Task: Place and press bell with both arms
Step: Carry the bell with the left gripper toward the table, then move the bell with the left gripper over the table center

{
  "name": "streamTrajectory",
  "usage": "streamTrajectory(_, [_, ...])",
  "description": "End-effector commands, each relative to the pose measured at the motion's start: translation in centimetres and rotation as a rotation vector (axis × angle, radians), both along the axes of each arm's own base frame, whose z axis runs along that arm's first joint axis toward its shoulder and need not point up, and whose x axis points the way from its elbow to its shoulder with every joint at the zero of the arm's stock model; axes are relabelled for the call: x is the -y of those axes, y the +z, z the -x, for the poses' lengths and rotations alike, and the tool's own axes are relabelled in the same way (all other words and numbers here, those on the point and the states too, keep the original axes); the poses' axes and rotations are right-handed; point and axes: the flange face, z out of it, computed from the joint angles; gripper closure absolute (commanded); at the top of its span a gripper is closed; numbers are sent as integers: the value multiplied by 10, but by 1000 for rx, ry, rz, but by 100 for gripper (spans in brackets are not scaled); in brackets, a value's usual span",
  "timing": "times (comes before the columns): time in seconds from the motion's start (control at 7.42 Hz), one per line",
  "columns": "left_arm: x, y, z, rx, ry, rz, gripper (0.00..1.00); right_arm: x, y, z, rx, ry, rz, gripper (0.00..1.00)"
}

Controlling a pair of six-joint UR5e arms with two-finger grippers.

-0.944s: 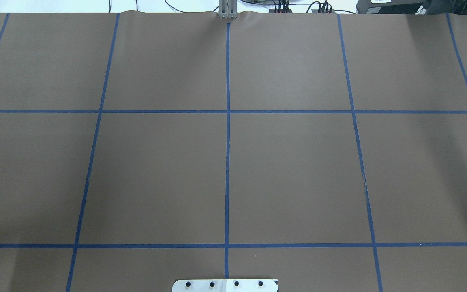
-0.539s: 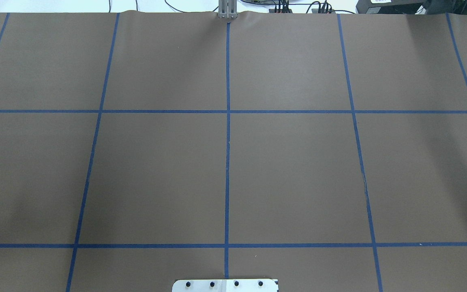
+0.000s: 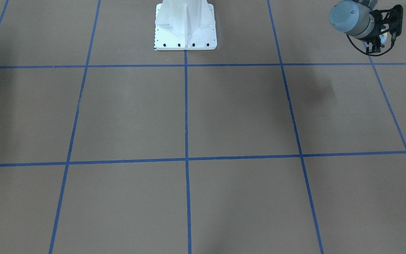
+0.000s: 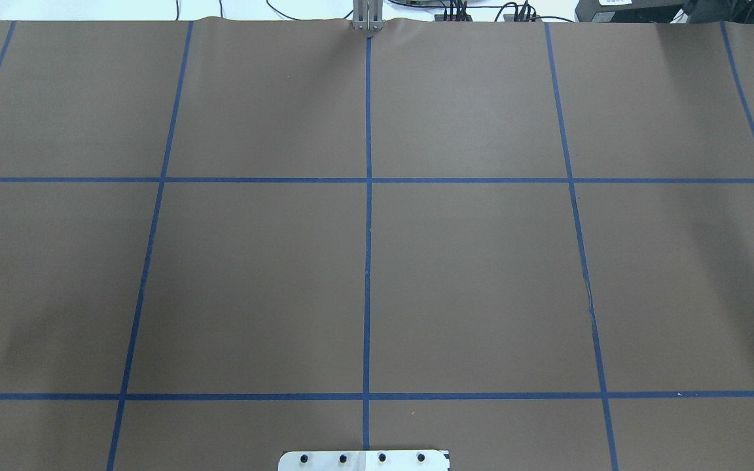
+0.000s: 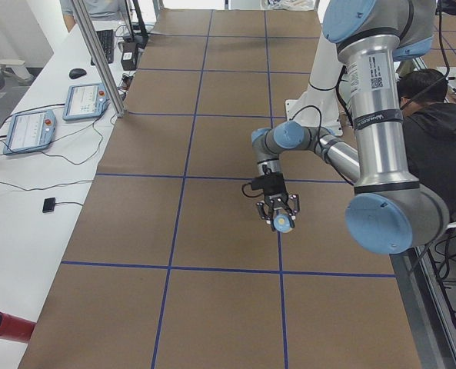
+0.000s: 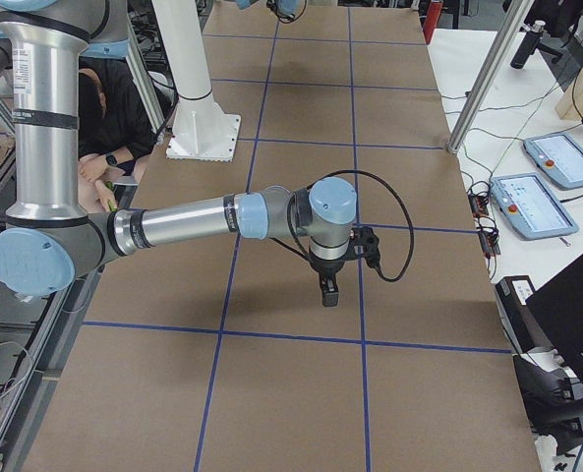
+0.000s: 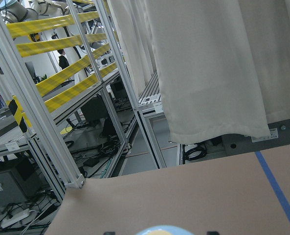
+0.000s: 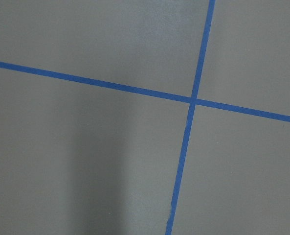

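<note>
There's the left arm (image 5: 374, 131), jaws clamped on the bell (image 5: 283, 223) above the desk (image 5: 212, 231); right arm (image 6: 183, 221) points down, jaws' state can't tell.

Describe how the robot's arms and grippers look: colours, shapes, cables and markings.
Both the left arm and the right arm are silver-grey tubes with rounded light-blue joint caps. The left arm carries a white label with black print. Black cables loop at each wrist. The left gripper and the right gripper are black.

Brown table (image 4: 252, 281) gridded with blue tape (image 4: 368, 261); white pedestal (image 3: 185, 24); light-blue bell (image 5: 283, 224), cream top; silver arms (image 6: 173, 221), light-blue caps (image 3: 340, 16).
</note>
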Motion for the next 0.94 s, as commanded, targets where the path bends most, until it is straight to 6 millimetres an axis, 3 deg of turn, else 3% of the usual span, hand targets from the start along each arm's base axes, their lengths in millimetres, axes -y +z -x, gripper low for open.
streamTrajectory(0.0, [64,-61,-22,-56,149,-118,100,-10,9,1,11,-1,18,0])
streamTrajectory(0.13, [101,-103,-45,-59,216,-225,100,-10,7,1,10,-1,14,0])
streamTrajectory(0.27, [142,-127,-77,-48,239,-251,100,-9,9,0,-1,-1,16,0])
streamTrajectory(0.4, [177,-155,-93,-17,321,-294,100,-8,9,0,-5,0,15,0])
streamTrajectory(0.54, [199,-188,-97,-2,402,-410,100,-6,8,0,-5,0,13,0])
streamTrajectory(0.81, [248,-181,-138,-42,560,-642,100,-4,10,2,1,-3,18,0])
